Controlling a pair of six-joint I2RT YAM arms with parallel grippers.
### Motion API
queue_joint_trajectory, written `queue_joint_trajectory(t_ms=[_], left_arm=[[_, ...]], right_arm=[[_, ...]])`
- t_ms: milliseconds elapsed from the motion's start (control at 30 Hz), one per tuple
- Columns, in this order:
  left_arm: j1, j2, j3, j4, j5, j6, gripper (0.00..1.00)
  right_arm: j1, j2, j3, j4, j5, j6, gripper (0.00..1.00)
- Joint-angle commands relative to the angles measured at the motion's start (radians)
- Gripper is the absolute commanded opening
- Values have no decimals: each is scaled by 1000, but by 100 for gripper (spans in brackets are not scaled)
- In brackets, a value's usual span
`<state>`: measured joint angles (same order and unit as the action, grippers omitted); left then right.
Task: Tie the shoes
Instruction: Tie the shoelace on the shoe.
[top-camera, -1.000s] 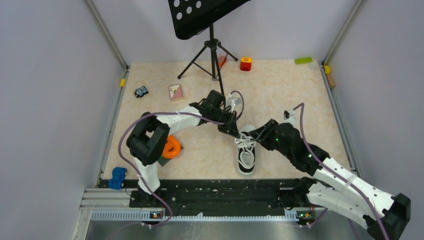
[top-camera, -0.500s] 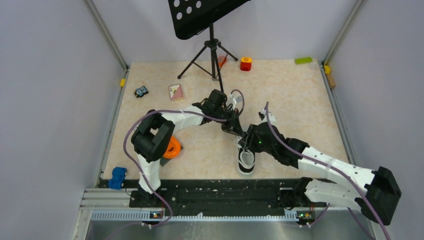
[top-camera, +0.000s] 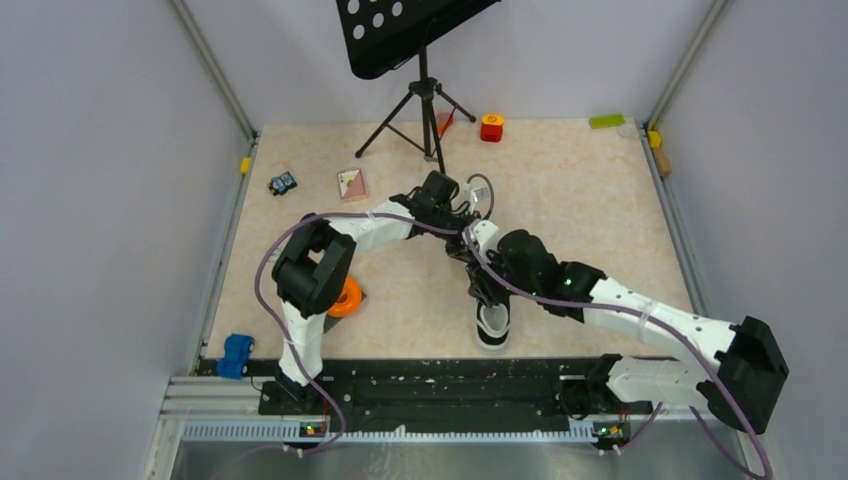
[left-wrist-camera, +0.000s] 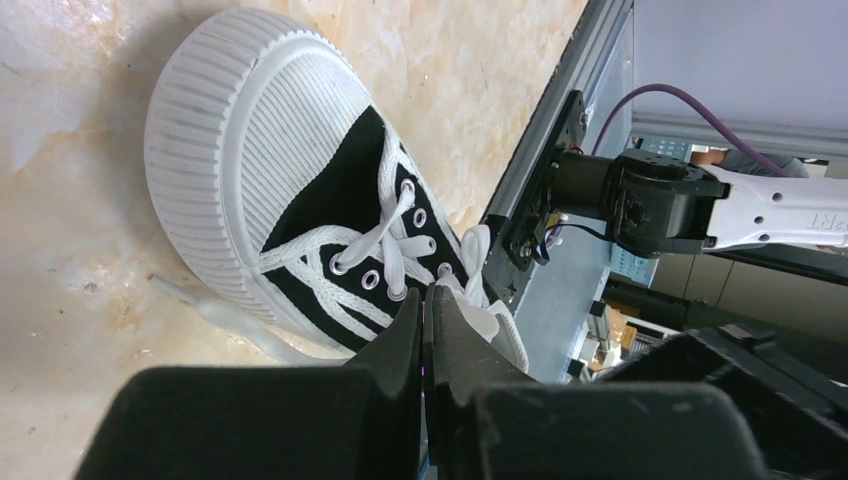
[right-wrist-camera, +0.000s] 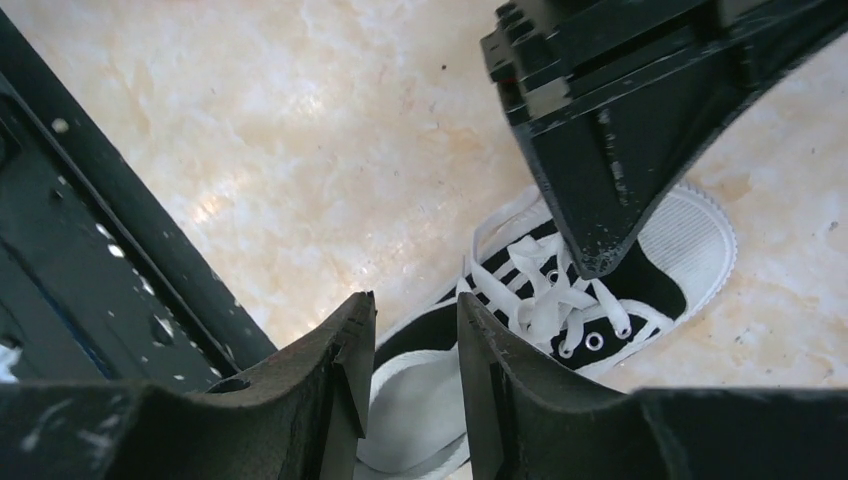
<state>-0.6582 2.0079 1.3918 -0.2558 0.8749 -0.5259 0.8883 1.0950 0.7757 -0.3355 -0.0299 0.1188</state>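
Observation:
The black canvas shoe with white toe cap lies mid-table, toe pointing away from the arm bases; my right arm covers its front half in the top view. In the left wrist view the shoe fills the centre, and my left gripper is shut at the top eyelets, pinching a white lace. From above, my left gripper sits at the shoe's far end. My right gripper is open by a narrow gap and hovers over the shoe's heel opening; it holds nothing. The laces bunch under the left fingertip.
A black music stand stands at the back. An orange roll lies by the left arm, a blue toy at the near left corner. A card, a toy car and a red block lie further back. A black rail runs along the near edge.
My right arm has shifted slightly left over the shoe, turning its gripper and lowering it a little. My left gripper has stayed at the laces, shifting slightly.

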Motion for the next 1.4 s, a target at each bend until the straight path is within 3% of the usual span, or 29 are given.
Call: queue_joint_trajectory(t_ms=[0,667,833,1367], left_arm=[[10,25,62,-49,29,43,0],[25,97,123,-105,129,73,0],[26,95,118,-105,128,72,0],[27,122,116,-95,155,82,0]], right_arm=[[11,38,48,-5,-47,-175,38],[11,130,2,23,75,-256,36],[11,135,-8,19,58,-255,31],[12,78,-75,47,34,-244,30]])
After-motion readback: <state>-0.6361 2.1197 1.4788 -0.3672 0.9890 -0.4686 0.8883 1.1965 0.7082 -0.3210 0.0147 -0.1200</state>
